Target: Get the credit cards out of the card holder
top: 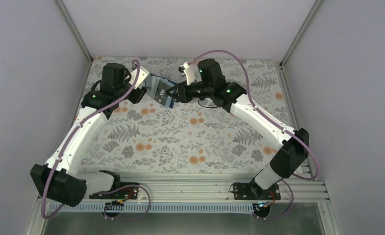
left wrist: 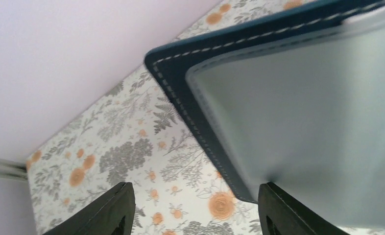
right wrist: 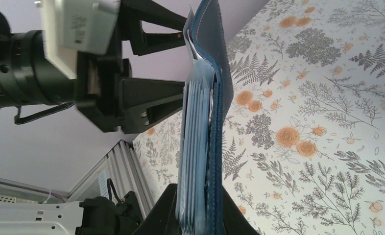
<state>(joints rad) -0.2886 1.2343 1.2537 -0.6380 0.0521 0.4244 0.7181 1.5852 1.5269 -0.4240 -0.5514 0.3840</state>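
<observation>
The navy card holder (top: 160, 90) hangs in the air over the far part of the table, between the two arms. My right gripper (top: 175, 93) is shut on its lower end, one finger on each face (right wrist: 200, 198). Edge on in the right wrist view, the card holder (right wrist: 218, 98) shows stacked light blue pockets on its left side. My left gripper (top: 148, 89) stands open against that pocket side (right wrist: 181, 61), holding nothing. From the left wrist, the card holder's (left wrist: 173, 83) stitched corner sits well above the gap between my left gripper's fingers. A dark card shows in one of the pockets.
A floral cloth (top: 180, 137) covers the table below both arms. A metal rail (top: 195, 188) with the arm bases runs along the near edge. Pale walls (top: 29, 73) close the cell on the left, right and back.
</observation>
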